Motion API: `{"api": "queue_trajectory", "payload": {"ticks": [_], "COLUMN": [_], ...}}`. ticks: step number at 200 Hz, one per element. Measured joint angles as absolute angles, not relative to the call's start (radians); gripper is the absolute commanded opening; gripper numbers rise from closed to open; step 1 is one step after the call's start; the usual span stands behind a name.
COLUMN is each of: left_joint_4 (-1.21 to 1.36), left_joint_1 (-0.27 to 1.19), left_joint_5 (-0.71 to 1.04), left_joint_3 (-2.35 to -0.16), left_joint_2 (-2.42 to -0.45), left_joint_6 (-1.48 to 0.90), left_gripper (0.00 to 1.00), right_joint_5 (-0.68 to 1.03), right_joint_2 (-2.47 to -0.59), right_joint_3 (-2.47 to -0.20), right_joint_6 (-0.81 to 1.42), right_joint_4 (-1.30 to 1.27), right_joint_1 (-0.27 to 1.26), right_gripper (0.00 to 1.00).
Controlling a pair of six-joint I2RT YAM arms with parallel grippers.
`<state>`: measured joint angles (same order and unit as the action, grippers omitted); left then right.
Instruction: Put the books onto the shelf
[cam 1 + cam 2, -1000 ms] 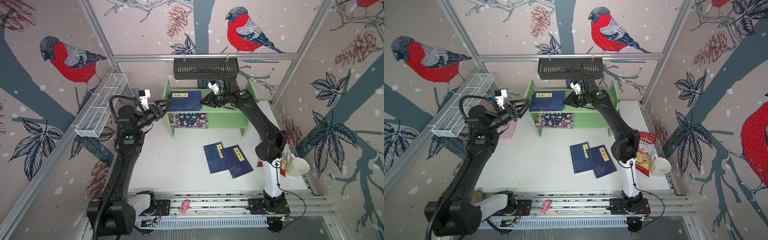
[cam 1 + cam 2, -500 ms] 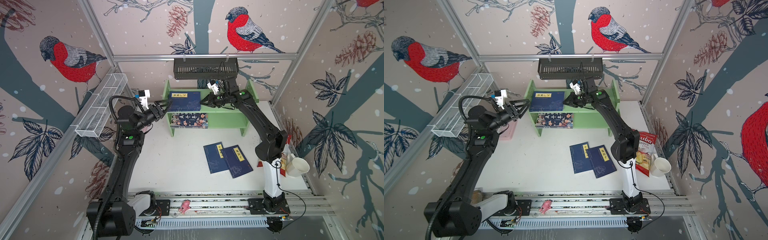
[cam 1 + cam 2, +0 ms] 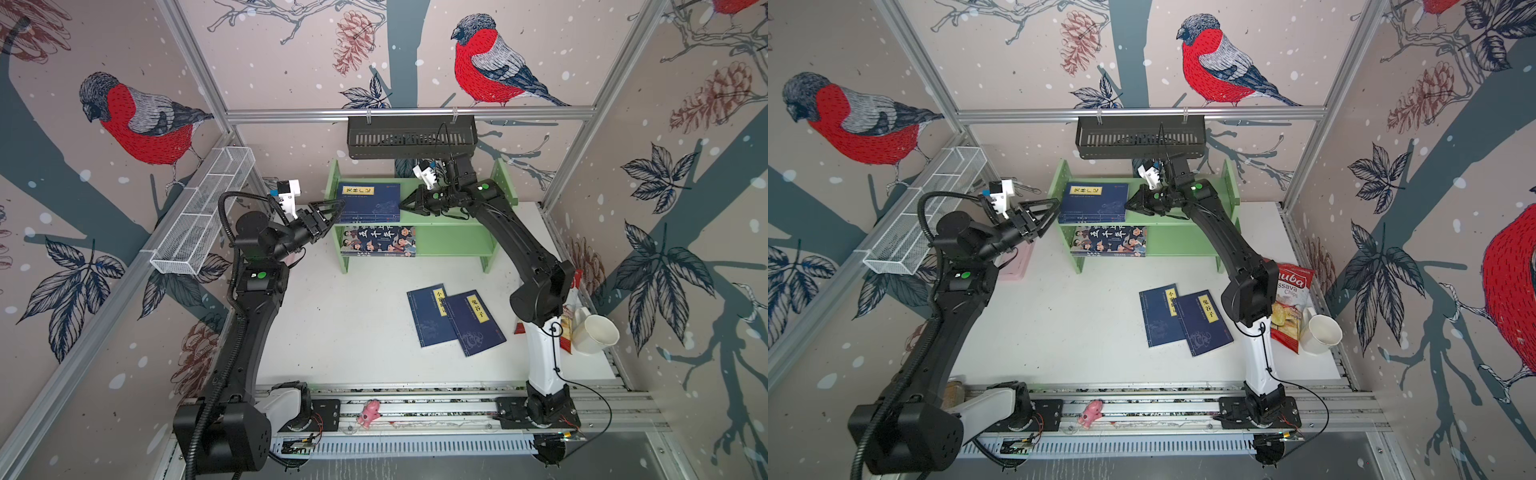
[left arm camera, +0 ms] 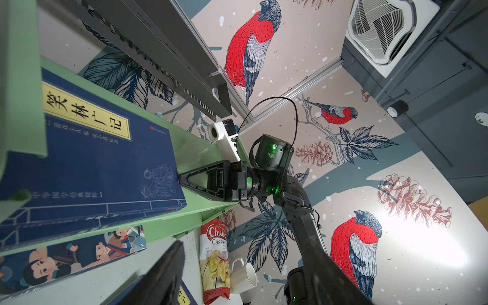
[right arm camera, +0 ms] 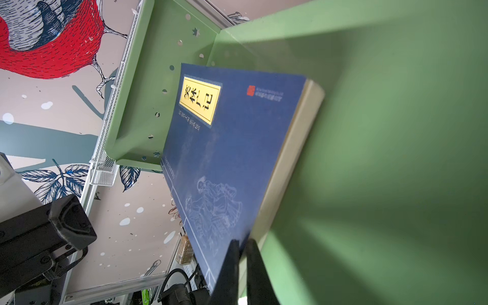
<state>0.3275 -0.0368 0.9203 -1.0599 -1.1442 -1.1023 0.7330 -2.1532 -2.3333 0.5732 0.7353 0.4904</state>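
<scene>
Right hand (image 4: 180,182), closed on nothing, touches the navy book (image 4: 100,158) edgewise, clearest in left wrist view.

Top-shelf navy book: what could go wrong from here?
1. The right tool, shut, sits at the edge of the navy book; a hard push might slide it off the front of the shelf.
2. The open left tool sits close to the shelf's side panel and could knock it.
3. The two loose books overlap, so one might drag the other.

Bullfinch-and-pinecone wallpaper (image 3: 141,120) surrounds a white tabletop (image 3: 332,332).
</scene>
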Motion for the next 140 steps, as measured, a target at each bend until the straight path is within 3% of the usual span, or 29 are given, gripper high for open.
{"api": "queue_trajectory", "payload": {"ticks": [30, 88, 140], "left_joint_4": [0.327, 0.323, 0.215], "left_joint_1": [-0.037, -0.037, -0.037], "left_joint_5": [0.920, 0.920, 0.891], "left_joint_3": [-1.060, -1.069, -1.188], "left_joint_2": [-1.144, -1.145, -1.143], "left_joint_6": [-1.102, -1.101, -0.926], "left_gripper": [0.71, 0.71, 0.71], "right_joint_5": [0.731, 0.694, 0.550], "right_joint_2": [-2.153, -2.137, -2.025], "right_joint_3": [-2.333, -2.333, -2.293], "right_joint_6": [0.573, 0.570, 0.523], "right_joint_4": [0.735, 0.754, 0.757], "right_joint_1": [0.491, 0.477, 0.490], "right_gripper": [0.12, 0.29, 0.31]}}
